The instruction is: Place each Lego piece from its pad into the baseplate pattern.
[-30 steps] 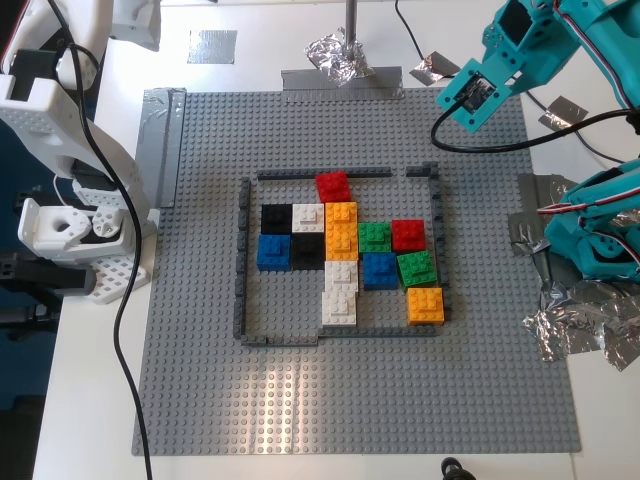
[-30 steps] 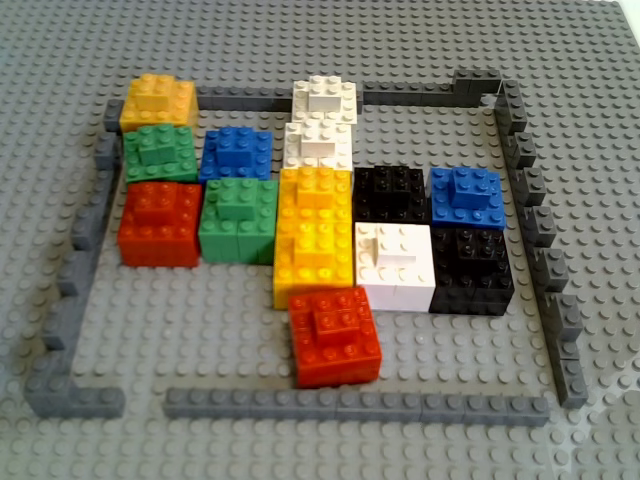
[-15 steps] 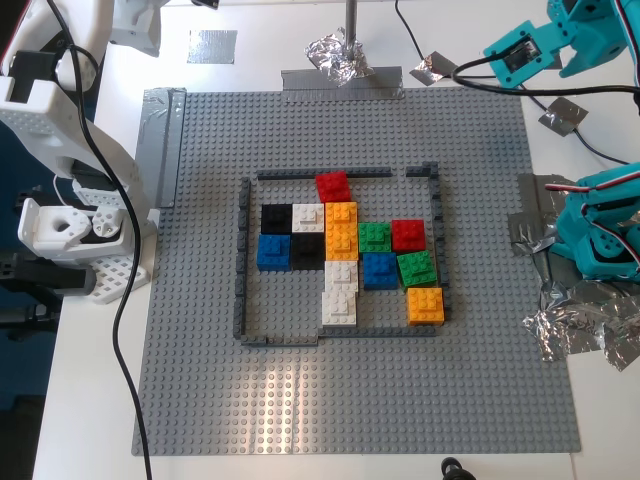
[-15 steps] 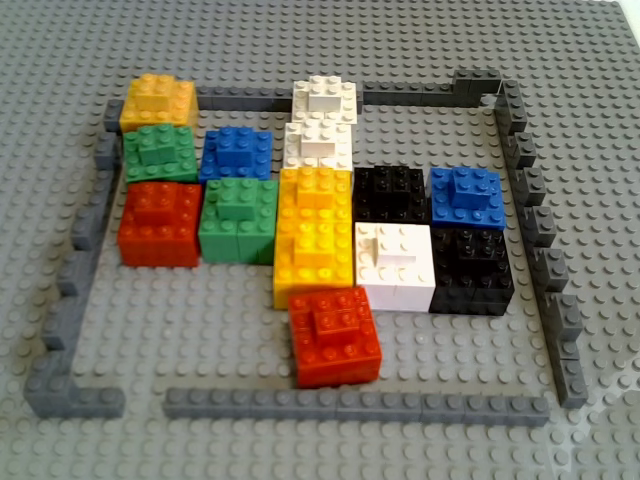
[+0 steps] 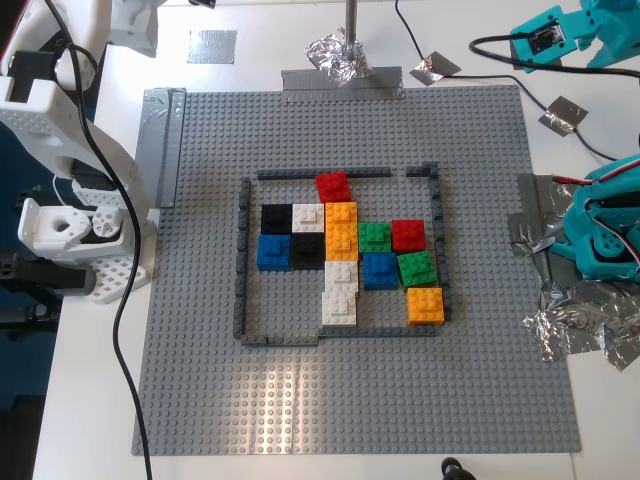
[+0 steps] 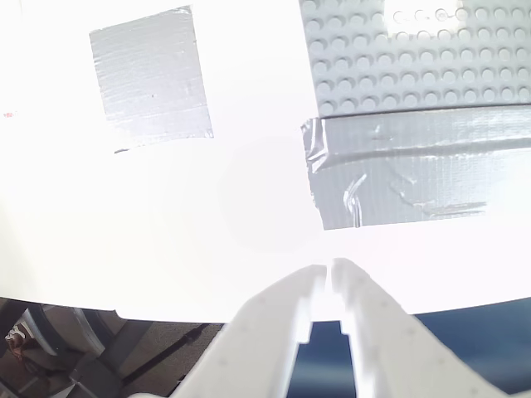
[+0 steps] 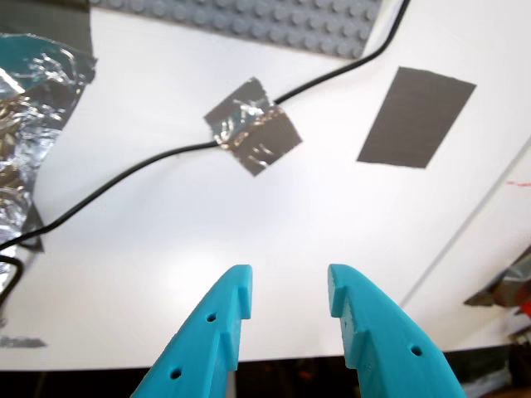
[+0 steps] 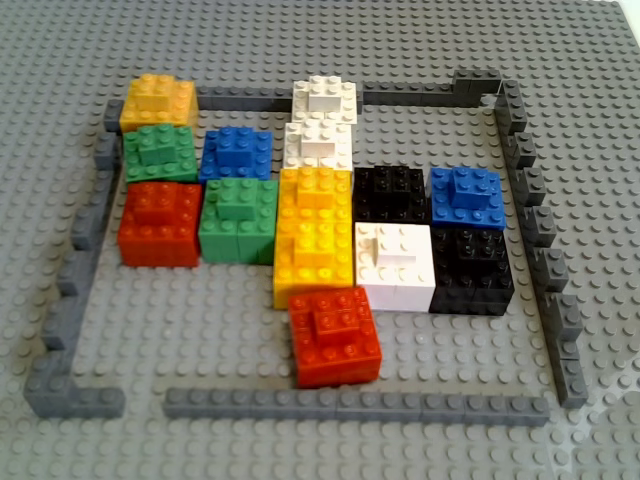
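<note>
The grey baseplate carries a dark frame around a brick cluster. In that cluster sit an orange 2x2 brick and two black bricks. The silvery tape pad is bare, and so is the dark grey pad. My first gripper, teal, hangs open and empty over white table near the dark pad. Its arm is at the exterior view's upper right. My second gripper, white, is shut on nothing near the silvery pad.
Crumpled foil and a metal post stand behind the plate. More foil and a teal arm base sit at the exterior view's right, a white arm base at its left. Black cables cross the table. Grey tape holds the plate's corner.
The teal first arm has swung up and toward the exterior view's right, off the baseplate's far corner to the table's edge. The bricks have not moved.
</note>
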Controlling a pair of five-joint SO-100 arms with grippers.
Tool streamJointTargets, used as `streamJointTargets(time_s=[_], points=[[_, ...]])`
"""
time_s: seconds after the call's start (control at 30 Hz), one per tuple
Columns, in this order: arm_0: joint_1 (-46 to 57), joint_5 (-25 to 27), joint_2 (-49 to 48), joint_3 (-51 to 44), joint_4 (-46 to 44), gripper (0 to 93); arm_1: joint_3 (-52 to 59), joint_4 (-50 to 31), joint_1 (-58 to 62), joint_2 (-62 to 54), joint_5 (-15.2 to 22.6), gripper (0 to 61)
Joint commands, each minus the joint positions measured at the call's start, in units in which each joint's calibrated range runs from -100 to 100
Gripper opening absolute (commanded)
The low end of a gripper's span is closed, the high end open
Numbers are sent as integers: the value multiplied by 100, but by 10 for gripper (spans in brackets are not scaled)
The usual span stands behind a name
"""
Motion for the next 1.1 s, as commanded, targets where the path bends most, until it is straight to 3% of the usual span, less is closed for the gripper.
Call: streamJointTargets(time_s=[0.0, 0.27, 1.07], points=[[33, -1, 298, -574, -19, 105, -211, 153, 0, -183, 44, 2], [40, -11, 1165, -1532, -11, 105, -30, 128, 7, -294, 78, 2], [410, 13, 1131, -1532, 54, 107, 205, -108, 51, -595, 10, 2]])
